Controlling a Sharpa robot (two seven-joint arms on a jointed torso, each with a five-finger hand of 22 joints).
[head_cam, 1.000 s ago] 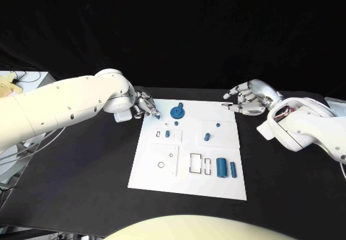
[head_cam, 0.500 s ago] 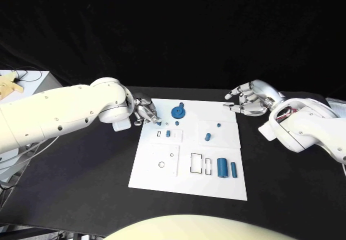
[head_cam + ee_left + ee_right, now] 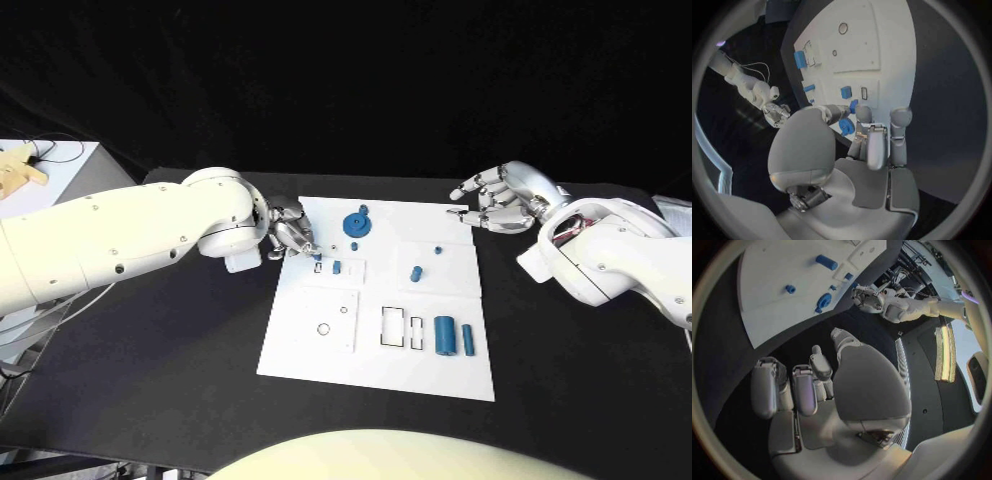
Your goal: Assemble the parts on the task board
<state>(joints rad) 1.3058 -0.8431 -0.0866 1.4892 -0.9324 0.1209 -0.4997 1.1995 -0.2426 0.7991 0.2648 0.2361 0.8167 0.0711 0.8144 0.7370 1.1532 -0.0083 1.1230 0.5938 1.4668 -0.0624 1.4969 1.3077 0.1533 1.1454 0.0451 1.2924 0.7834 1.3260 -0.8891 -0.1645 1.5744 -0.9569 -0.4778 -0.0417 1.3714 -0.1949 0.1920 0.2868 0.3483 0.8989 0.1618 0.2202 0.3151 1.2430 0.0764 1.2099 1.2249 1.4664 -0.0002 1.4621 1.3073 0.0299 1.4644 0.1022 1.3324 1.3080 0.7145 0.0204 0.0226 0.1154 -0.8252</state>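
Note:
The white task board lies in the middle of the black table. On it are a round blue gear-like part at the far end, a small blue peg, another small blue piece and two blue cylinders side by side. My left hand hovers at the board's far left edge, holding a small blue piece between its fingertips, just left of the small peg. In the left wrist view its fingers point toward the peg. My right hand hangs over the far right corner, fingers spread, holding nothing.
Black outlined slots and a small ring mark sit on the board's near half. A white box with cables stands at the table's far left. Bare black table surrounds the board.
My left hand has moved nearer along the board's left edge, from beside the gear-like part to beside the small peg. The right hand has stayed put.

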